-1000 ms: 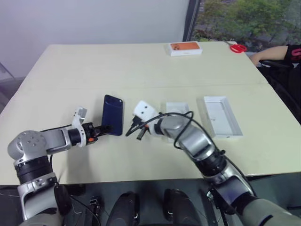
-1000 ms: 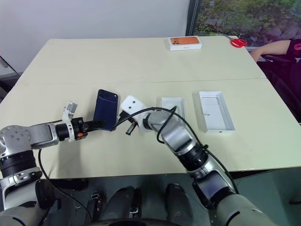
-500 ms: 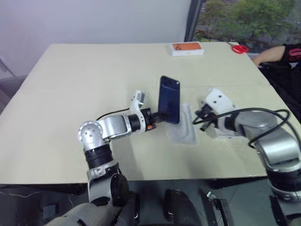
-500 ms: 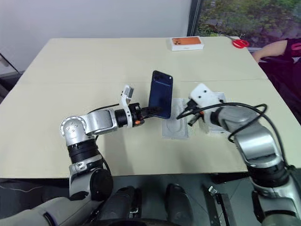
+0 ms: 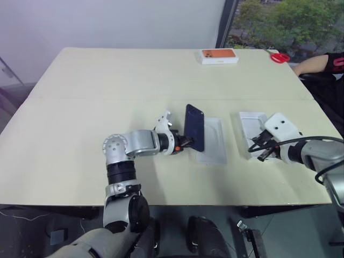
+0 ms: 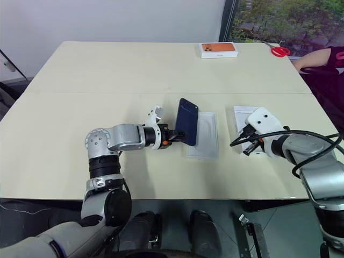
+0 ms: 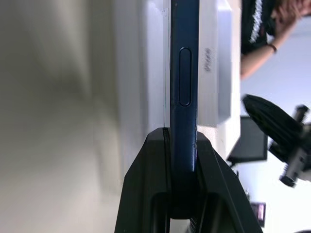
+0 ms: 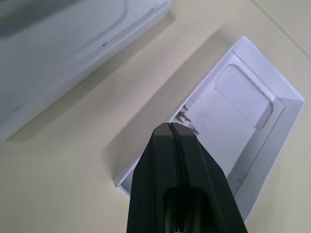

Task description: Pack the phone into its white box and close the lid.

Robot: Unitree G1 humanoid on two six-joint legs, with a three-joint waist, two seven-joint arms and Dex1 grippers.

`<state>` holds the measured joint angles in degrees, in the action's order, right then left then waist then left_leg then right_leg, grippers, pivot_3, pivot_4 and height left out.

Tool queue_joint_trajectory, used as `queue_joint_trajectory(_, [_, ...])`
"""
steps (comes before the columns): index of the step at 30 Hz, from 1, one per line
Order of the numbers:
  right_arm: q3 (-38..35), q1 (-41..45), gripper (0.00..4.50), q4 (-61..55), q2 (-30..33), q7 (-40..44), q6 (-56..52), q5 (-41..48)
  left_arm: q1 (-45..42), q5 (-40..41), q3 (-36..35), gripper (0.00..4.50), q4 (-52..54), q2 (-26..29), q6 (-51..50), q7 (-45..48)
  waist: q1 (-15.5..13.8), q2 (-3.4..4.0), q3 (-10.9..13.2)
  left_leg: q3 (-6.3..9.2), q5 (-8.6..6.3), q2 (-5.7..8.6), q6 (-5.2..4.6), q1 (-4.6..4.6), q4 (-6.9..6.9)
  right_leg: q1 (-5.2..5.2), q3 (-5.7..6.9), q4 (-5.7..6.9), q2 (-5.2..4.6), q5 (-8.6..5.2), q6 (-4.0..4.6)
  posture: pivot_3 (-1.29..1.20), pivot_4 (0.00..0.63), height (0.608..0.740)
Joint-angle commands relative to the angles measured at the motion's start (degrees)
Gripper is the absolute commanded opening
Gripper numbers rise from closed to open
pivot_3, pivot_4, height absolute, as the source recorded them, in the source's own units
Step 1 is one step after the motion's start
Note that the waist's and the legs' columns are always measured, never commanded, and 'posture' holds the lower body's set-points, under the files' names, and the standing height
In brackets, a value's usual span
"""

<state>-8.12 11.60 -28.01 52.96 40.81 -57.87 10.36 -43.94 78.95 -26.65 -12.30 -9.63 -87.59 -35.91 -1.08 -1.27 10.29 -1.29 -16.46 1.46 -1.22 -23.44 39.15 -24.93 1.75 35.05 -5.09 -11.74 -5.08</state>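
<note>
The dark navy phone [image 5: 194,126] is held upright in the air, with my left gripper [image 5: 185,142] shut on its lower end. It hangs just above the near-left side of the white box [image 5: 215,156], a shallow tray lying open side up. In the left wrist view the black fingers [image 7: 214,165] clamp the phone [image 7: 184,73] edge-on. To the right lies the lid [image 5: 247,121], open side up, with a flat white insert [image 8: 228,111] inside. My right gripper [image 5: 257,153] is shut and empty, hovering at the lid's near edge [image 8: 286,111].
An orange-topped white box [image 5: 219,55] and red scissors [image 5: 279,56] lie at the table's far edge. A person's arm [image 5: 312,63] rests at the far right corner. The left half of the cream table [image 5: 80,118] is bare.
My left gripper has carried the phone to the right, from the table's left-middle to over the white box. My right gripper has swung right, away from the centre, to the lid.
</note>
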Motion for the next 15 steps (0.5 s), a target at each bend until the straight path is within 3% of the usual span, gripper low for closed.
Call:
queue_joint_trajectory(1, [-1.19, -0.01, 0.00, -1.64, 0.62, -0.74, 1.22, 0.32, -0.68, 8.19, 3.29, 0.05, 0.84, -6.33, 2.89, -0.81, -0.02, 0.00, 0.00, 0.01, 0.01, 0.00, 0.02, 0.00, 0.00, 0.00, 0.00, 0.00, 0.00, 0.00, 0.00, 0.00, 0.150, 0.740])
queue_joint_trajectory(8, [0.18, 1.32, 0.00, -1.14, -0.01, -1.45, 1.54, 0.70, 2.50, 23.06, 13.60, 0.05, -0.37, -0.89, 7.98, -6.06, -0.10, 0.00, 0.00, 0.01, 0.10, 0.00, 0.19, 0.01, 0.00, 0.00, -0.01, 0.00, -0.11, -0.02, 0.04, 0.00, 0.150, 0.740])
queue_joint_trajectory(15, [0.42, 1.45, 0.00, -1.06, -0.06, -1.96, 1.63, 1.07, 3.73, 31.21, 22.25, 0.05, 0.55, 3.77, 14.71, -9.29, -0.56, 0.02, -0.01, 0.00, 0.16, 0.00, 0.29, 0.02, 0.00, 0.01, -0.02, 0.00, -0.10, -0.11, 0.20, 0.00, 0.150, 0.740])
